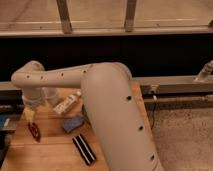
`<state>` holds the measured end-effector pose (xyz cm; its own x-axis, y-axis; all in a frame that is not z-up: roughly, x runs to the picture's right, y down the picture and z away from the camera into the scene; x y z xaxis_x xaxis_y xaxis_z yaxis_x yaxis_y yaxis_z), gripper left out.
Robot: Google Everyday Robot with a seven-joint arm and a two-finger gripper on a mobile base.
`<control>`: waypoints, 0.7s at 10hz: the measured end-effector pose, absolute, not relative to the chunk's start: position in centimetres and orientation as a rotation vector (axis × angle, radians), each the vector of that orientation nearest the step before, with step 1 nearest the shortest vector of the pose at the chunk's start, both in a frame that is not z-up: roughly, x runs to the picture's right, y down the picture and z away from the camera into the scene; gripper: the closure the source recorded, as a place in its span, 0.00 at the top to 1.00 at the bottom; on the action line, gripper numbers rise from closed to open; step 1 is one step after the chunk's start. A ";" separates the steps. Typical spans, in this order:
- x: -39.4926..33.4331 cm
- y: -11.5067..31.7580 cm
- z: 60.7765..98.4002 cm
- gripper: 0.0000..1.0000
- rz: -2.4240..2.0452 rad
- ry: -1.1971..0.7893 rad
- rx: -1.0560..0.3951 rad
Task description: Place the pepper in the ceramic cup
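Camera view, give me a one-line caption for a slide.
Gripper hovers open high above the pepper on the wooden table.

The pepper (34, 132), small, slim, glossy and dark red, lies flat on the left side of the wooden table (50, 156), its length angled slightly toward the front right. The gripper (31, 118) hangs well above its rear end, jaws apart and empty; it is not touching the pepper. The ceramic cup (52, 96), pale whitish-lavender, stands upright further back, partly hidden by the arm (100, 95).
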<state>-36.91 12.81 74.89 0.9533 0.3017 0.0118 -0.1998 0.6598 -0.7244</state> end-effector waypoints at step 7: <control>-40.5 15.8 75.5 0.65 0.199 -0.086 -0.848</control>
<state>-40.52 15.80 75.45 0.9779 0.2089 -0.0042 -0.1407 0.6439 -0.7521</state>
